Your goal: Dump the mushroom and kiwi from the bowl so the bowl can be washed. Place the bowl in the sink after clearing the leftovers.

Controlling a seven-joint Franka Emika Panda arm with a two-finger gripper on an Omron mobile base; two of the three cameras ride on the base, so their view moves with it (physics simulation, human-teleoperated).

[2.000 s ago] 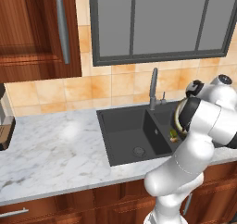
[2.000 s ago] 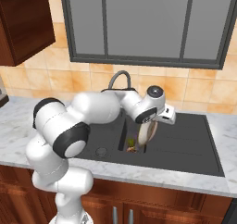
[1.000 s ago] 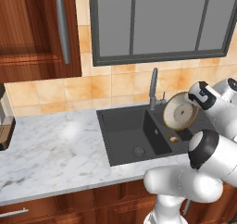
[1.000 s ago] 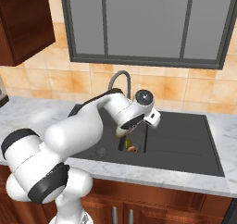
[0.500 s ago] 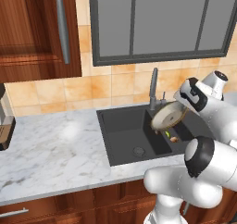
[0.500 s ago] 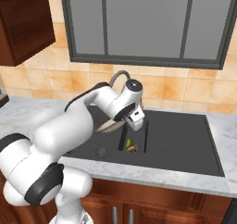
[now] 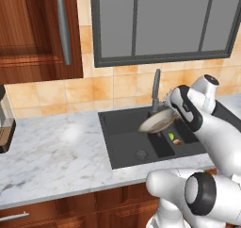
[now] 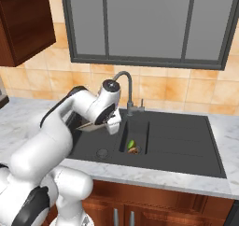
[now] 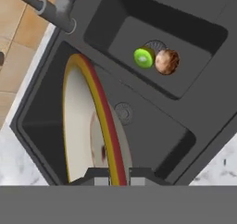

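Observation:
My gripper [image 7: 172,115] [image 8: 112,125] [image 9: 113,177] is shut on the rim of the bowl [image 7: 156,121] [image 9: 78,130], a shallow beige dish with a golden-brown edge. The bowl hangs tilted and holds nothing, above the large left basin of the dark sink [image 7: 123,147] [image 8: 182,141] [image 9: 152,140]. In the right base view the bowl [image 8: 87,125] pokes out to the left of the hand. The green kiwi [image 7: 172,136] [image 8: 131,144] [image 9: 144,57] and the brown mushroom [image 7: 177,141] [image 8: 135,150] [image 9: 166,61] lie side by side on the floor of the small basin.
The grey tap [image 7: 156,87] [image 8: 123,76] [image 9: 52,9] rises behind the sink, its spout close to the hand. Marble counter [image 7: 56,147] stretches left of the sink, with a dark appliance [image 7: 4,123] at its far left edge. Wooden cabinets hang above the counter.
The arm has swung the bowl left, from beside the small basin to over the large basin, and turned it from nearly on edge to flatter. Kiwi and mushroom stay in the small basin.

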